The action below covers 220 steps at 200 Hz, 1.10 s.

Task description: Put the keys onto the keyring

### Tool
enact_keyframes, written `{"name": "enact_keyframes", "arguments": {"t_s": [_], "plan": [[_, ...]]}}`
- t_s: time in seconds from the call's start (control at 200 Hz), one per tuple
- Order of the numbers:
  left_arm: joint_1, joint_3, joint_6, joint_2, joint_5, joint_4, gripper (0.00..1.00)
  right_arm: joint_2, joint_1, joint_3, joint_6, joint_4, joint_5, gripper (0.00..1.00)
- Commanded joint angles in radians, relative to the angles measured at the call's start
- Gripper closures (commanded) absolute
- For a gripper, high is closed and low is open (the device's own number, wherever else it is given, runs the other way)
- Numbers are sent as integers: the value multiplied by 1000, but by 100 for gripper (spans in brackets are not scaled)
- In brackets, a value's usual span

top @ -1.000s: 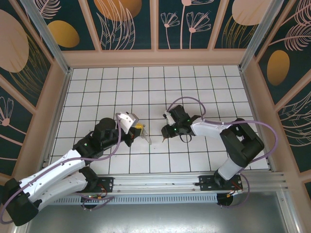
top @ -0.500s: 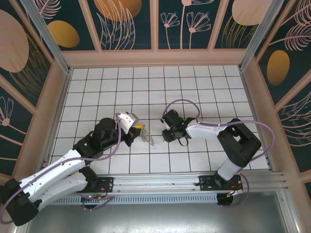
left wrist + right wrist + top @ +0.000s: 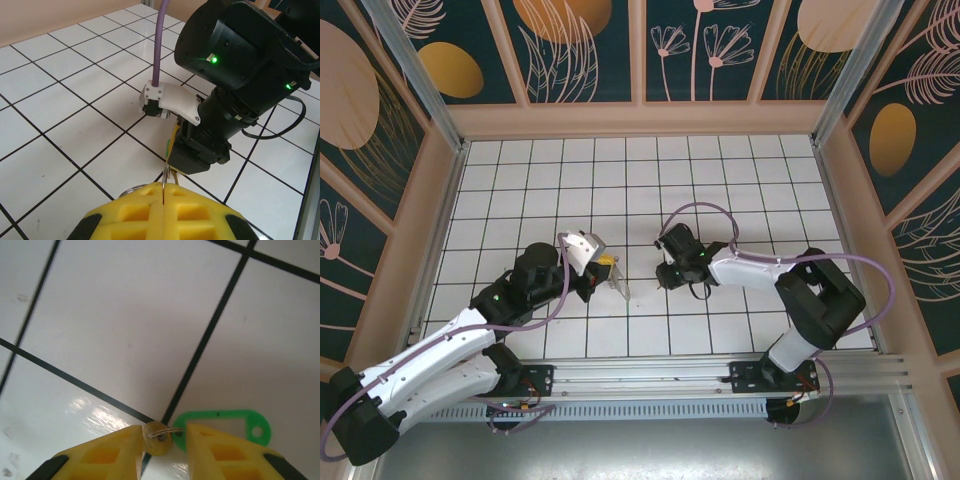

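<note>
Where the keyring (image 3: 621, 284) is: clamped edge-on between the clenched pads of the left gripper (image 3: 163, 197), above the white tiles.
Right gripper (image 3: 165, 437): still part open around the silvery end of the keys (image 3: 264, 424).
Green tag: just beyond the yellow fingertips.
Grippers: near each other, apart.

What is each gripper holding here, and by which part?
The left gripper is shut on the keyring, pinching its thin rim. The right gripper is not holding the keys yet; it is still part open around the small silvery end, with the green part sticking out beyond the fingertips.
</note>
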Motion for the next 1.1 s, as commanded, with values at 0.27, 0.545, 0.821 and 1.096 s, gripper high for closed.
{"name": "enact_keyframes", "arguments": {"t_s": [0.27,0.545,0.821,1.096], "plan": [[-3,-8,-16,1,14,47,100,-14,-31,-25,28,59,-63,77],[-3,-8,-18,1,11,44,100,-1,-23,-21,30,60,-67,76],[-2,-6,-15,0,8,44,100,28,26,13,30,-9,61,74],[-3,-6,-17,-4,5,43,100,56,48,29,27,-7,95,74]]}}
